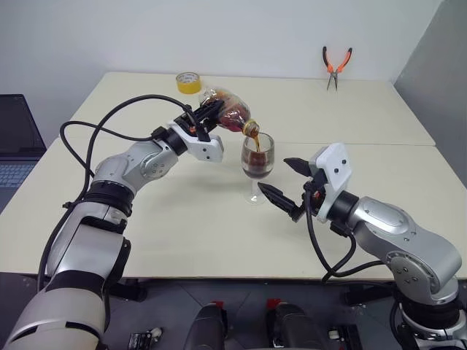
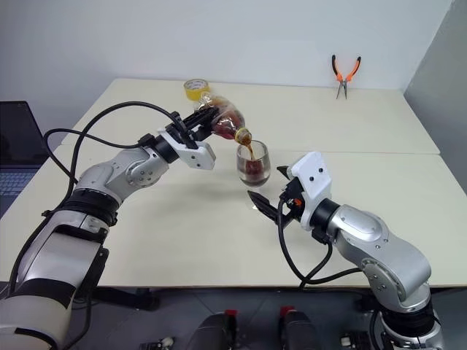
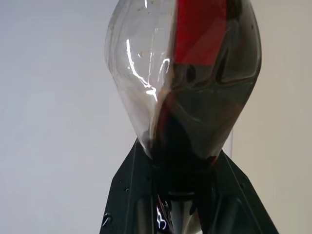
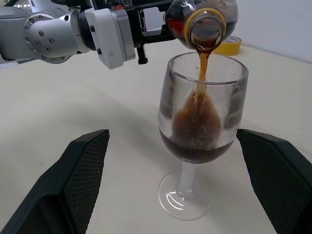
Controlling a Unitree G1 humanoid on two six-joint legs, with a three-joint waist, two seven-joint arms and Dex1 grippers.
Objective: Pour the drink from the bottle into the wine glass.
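Observation:
My left gripper (image 1: 208,114) is shut on the middle of the bottle (image 1: 228,111), which it holds tipped with the open mouth down over the wine glass (image 1: 257,157). A thin stream of the dark drink (image 4: 202,63) runs from the mouth into the bowl. The drink (image 1: 257,167) fills roughly the lower third of the bowl. The glass stands upright on the table (image 1: 182,219). My right gripper (image 1: 275,176) is open just on the near right of the glass, its fingers pointing at the glass and stopping short of it. Dark liquid remains in the bottle (image 3: 195,112).
A yellow tape roll (image 1: 188,82) lies at the back of the table behind the bottle. Orange-handled pliers (image 1: 336,65) lean against the wall at the back right. A laptop (image 1: 14,138) sits off the table's left edge.

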